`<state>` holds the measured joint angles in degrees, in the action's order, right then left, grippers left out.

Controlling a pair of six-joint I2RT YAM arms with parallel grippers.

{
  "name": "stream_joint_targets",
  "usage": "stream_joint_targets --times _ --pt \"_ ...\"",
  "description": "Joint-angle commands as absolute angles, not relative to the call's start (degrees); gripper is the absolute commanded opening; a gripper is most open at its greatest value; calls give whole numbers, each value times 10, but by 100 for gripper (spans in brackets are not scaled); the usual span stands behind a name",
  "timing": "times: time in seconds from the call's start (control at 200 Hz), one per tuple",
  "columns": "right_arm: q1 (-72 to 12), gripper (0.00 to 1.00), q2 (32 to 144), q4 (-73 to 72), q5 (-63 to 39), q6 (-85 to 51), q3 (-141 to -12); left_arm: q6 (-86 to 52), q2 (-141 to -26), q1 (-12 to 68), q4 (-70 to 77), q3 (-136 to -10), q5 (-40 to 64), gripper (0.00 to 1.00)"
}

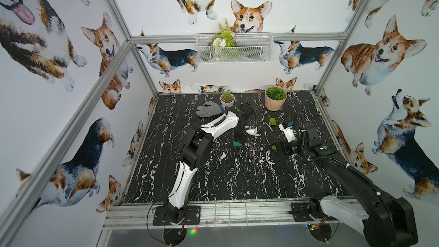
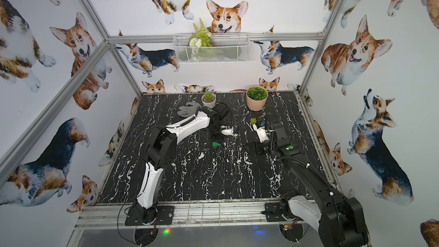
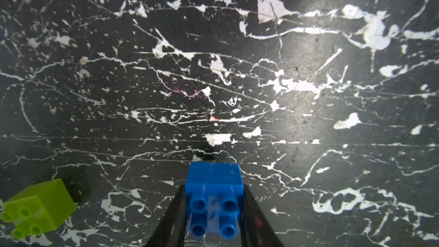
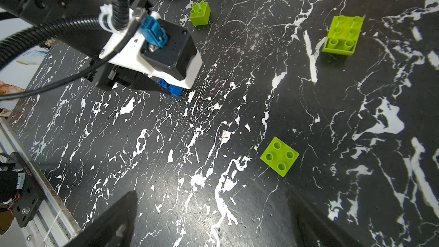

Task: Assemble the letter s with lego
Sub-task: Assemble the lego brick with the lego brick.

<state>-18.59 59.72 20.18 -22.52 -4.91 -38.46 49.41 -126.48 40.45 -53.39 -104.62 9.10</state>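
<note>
My left gripper (image 3: 213,188) is shut on a blue lego brick (image 3: 215,186), whose studs face the wrist camera. From the right wrist view the same gripper (image 4: 166,86) hangs low over the black marble table (image 4: 213,119), the blue brick (image 4: 172,89) poking out under its white camera housing. Three lime-green bricks lie apart on the table: a small one (image 4: 200,13) behind the left gripper, a longer one (image 4: 343,34), and a square one (image 4: 279,156) close to my right gripper (image 4: 213,222). That gripper is open and empty. No letter s is in view.
At the back of the table are a grey glove (image 1: 209,110), a small white plant pot (image 1: 227,100) and a larger peach pot (image 1: 275,103). A wire basket (image 1: 234,51) hangs on the back wall. Aluminium frame rails run along the table's edges.
</note>
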Motion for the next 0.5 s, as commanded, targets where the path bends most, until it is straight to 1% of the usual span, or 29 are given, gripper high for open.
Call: stream_joint_targets --times 0.0,0.496 --pt "-185 100 600 191 -231 -52 -386 493 -1265 401 -539 -1043 83 0" --pt "-185 100 598 194 -230 -51 -388 483 -1257 395 -521 -1023 107 0"
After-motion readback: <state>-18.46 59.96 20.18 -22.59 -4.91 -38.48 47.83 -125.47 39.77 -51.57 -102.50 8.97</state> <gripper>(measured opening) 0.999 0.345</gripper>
